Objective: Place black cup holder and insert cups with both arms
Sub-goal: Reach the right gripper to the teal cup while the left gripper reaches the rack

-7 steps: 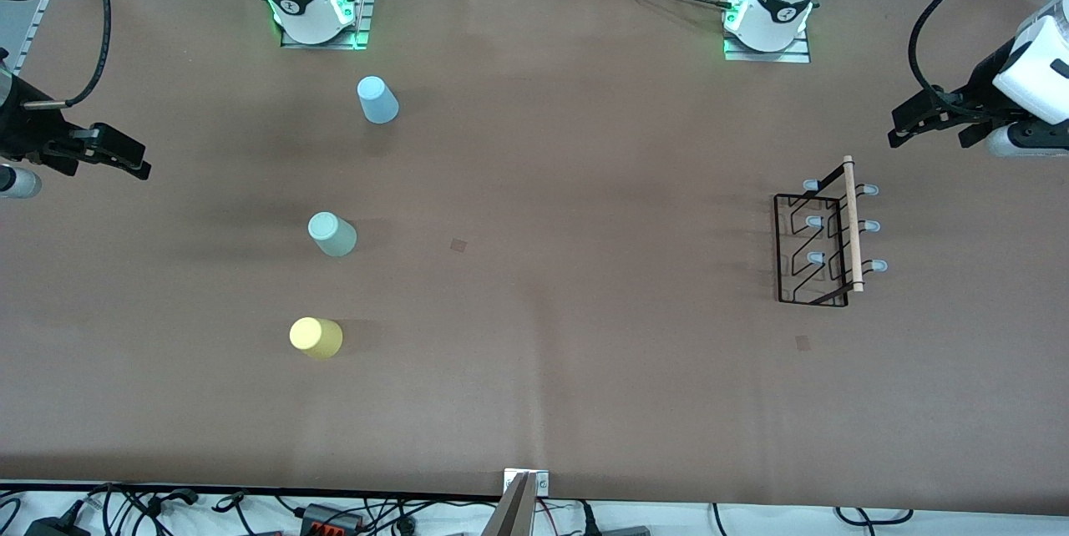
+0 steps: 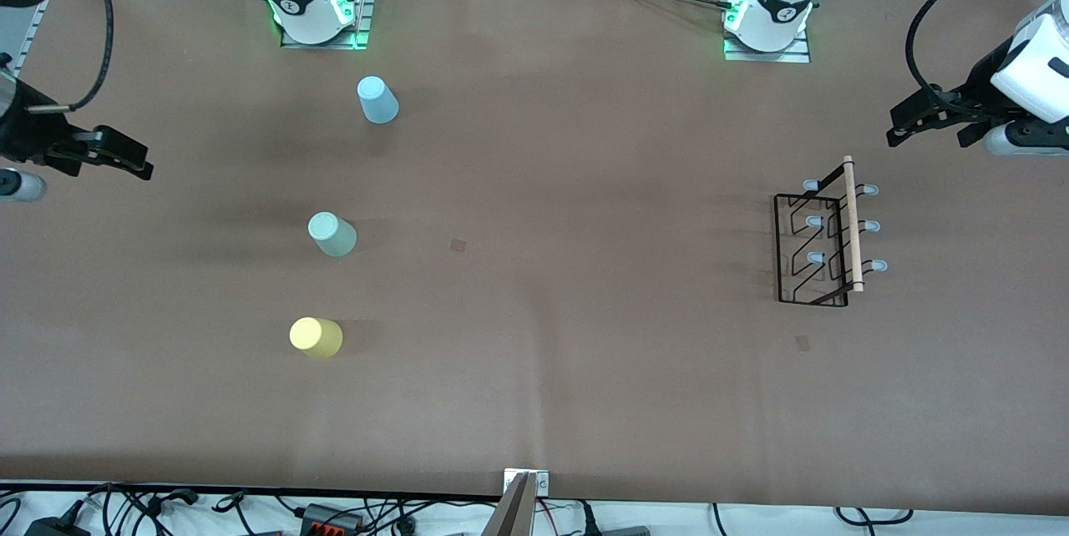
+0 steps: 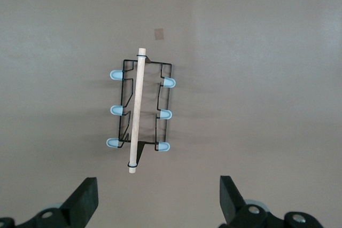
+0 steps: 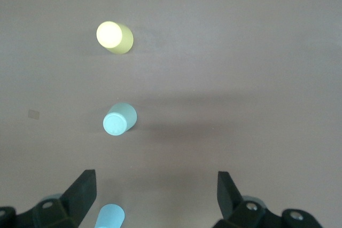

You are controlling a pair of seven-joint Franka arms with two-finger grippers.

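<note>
The black cup holder (image 2: 853, 227) stands on the brown table toward the left arm's end, its wooden rod on top and its pale blue pegs sticking out to both sides; it also shows in the left wrist view (image 3: 137, 110). The light blue cup (image 2: 377, 99), sage green cup (image 2: 331, 234) and yellow cup (image 2: 316, 337) stand apart in a row toward the right arm's end. The right wrist view shows the yellow (image 4: 114, 37), green (image 4: 118, 119) and blue (image 4: 109, 217) cups. My left gripper (image 2: 927, 135) (image 3: 158, 190) is open and empty, up beside the holder. My right gripper (image 2: 104, 164) (image 4: 156, 182) is open and empty, up at the table's end beside the cups.
Both arm bases (image 2: 313, 6) (image 2: 772, 14) stand along the table's edge farthest from the front camera. Small tape marks (image 2: 458, 245) (image 2: 803, 342) lie on the brown cover. A metal bracket (image 2: 522, 503) and cables sit at the nearest edge.
Both grippers have shifted only slightly. The holder and the three cups have not moved.
</note>
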